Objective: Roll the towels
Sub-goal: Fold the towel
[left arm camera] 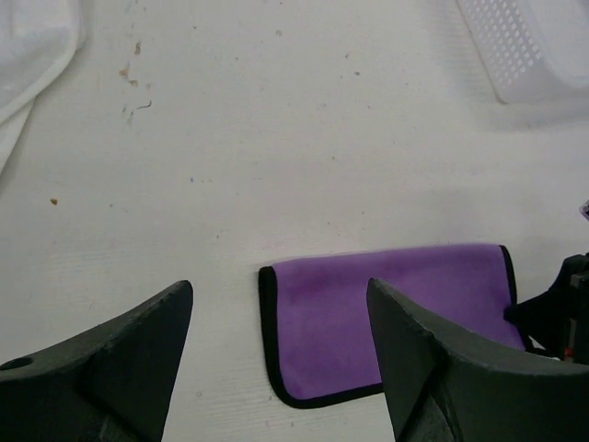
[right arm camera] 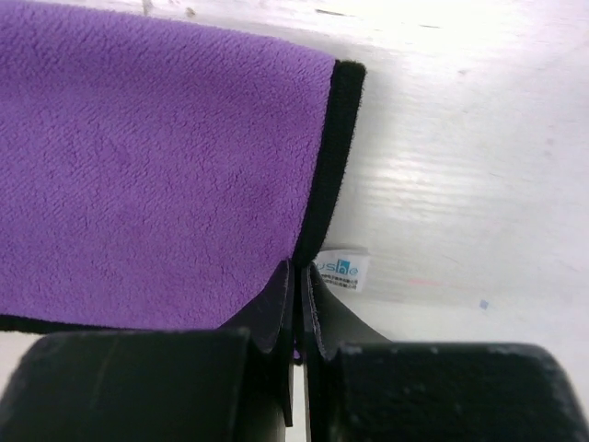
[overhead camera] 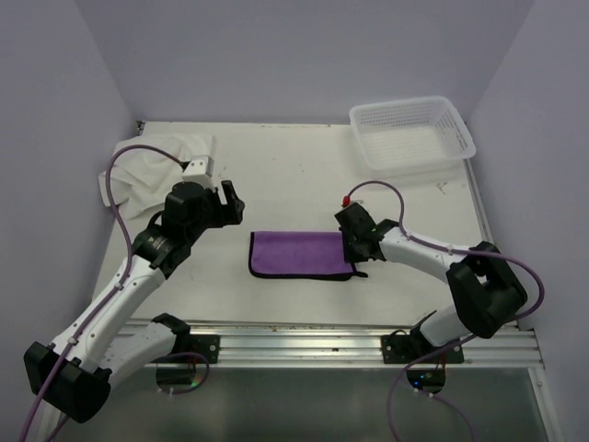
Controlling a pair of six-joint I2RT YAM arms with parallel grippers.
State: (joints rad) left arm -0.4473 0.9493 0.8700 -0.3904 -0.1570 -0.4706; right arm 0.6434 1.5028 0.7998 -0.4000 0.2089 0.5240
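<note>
The purple towel (overhead camera: 301, 253) with dark edging lies folded flat on the table between the arms. My right gripper (overhead camera: 353, 245) is shut on its right edge; in the right wrist view the jaws (right arm camera: 299, 281) pinch the black edging (right arm camera: 331, 157) beside a small white label (right arm camera: 342, 270). My left gripper (overhead camera: 225, 198) is open and empty, above the table to the left of the purple towel (left arm camera: 396, 308), whose left end shows between its fingers (left arm camera: 414, 354). The large white towel (overhead camera: 156, 166) lies crumpled at the back left.
A white perforated plastic basket (overhead camera: 412, 134) stands at the back right; its corner shows in the left wrist view (left arm camera: 525, 46). Purple walls close in the table on three sides. A metal rail (overhead camera: 322, 341) runs along the near edge.
</note>
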